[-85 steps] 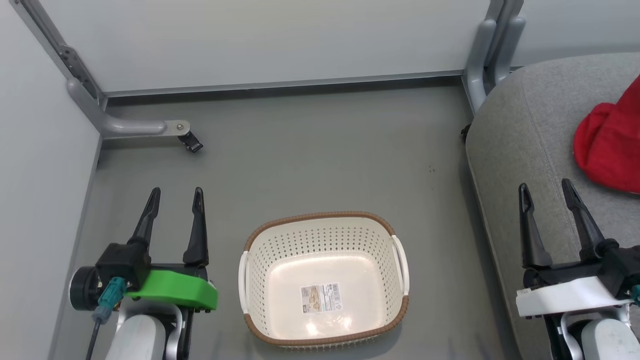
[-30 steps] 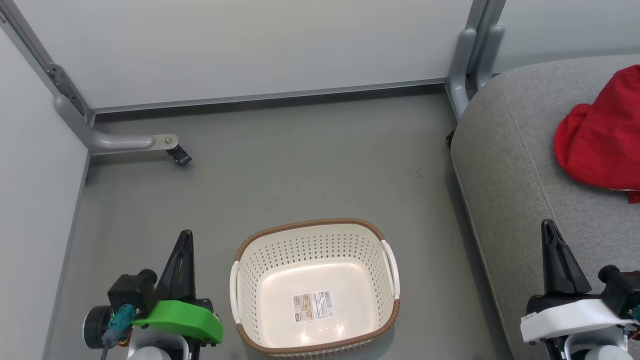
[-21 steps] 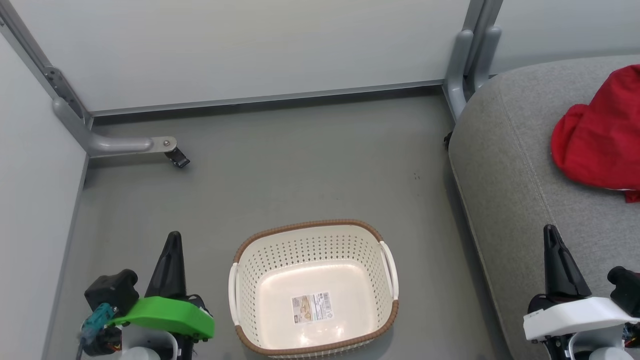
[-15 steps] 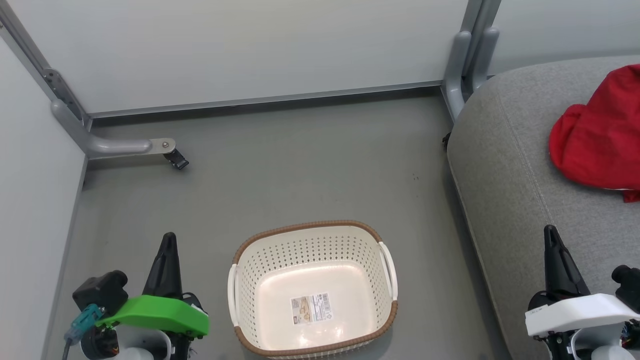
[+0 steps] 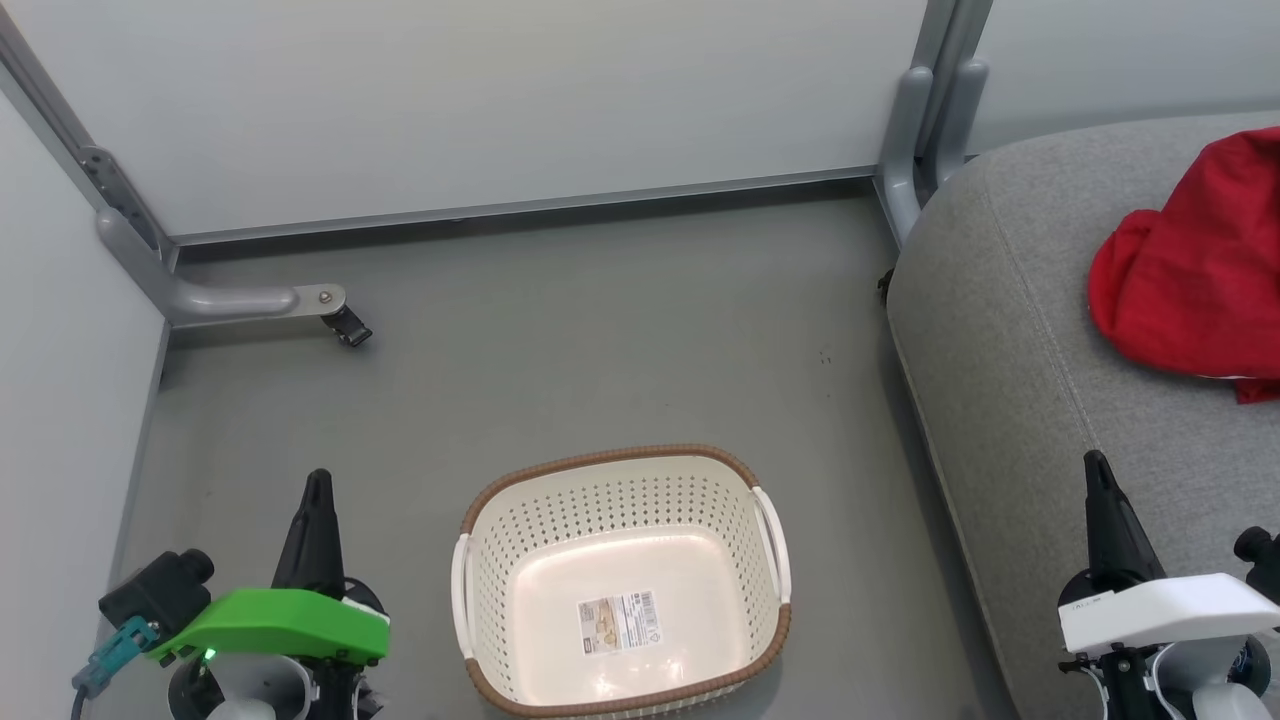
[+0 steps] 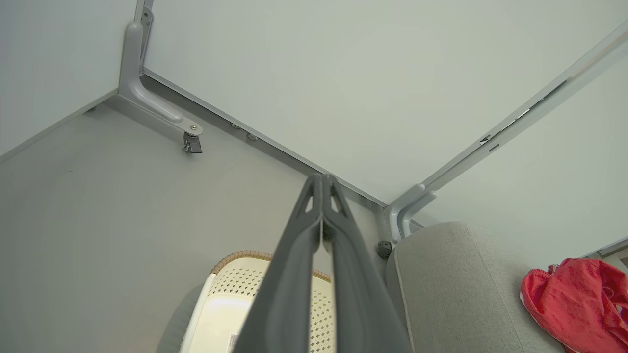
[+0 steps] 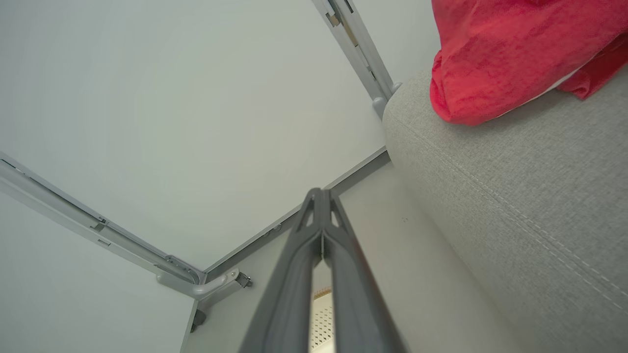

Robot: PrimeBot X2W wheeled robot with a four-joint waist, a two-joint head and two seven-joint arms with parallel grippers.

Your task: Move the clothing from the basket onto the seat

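Red clothing (image 5: 1190, 280) lies on the grey seat (image 5: 1010, 330); the basket (image 5: 610, 454) is empty.
The basket sits on the floor (image 5: 560, 330) between the two arms, and the paper label (image 5: 613, 622) on its bottom shows, so nothing looks left inside; the clothing is in a soft heap far over on the seat, well apart from the basket; the left gripper (image 5: 318, 482) and the right gripper (image 5: 1094, 462) both have their fingers pressed together, holding nothing; I think the clothing is light and floppy, not slippery and not easy to break; it would sag and hang down when lifted; a good spot to pinch is a thick fold on top of the heap, not a thin flat edge.
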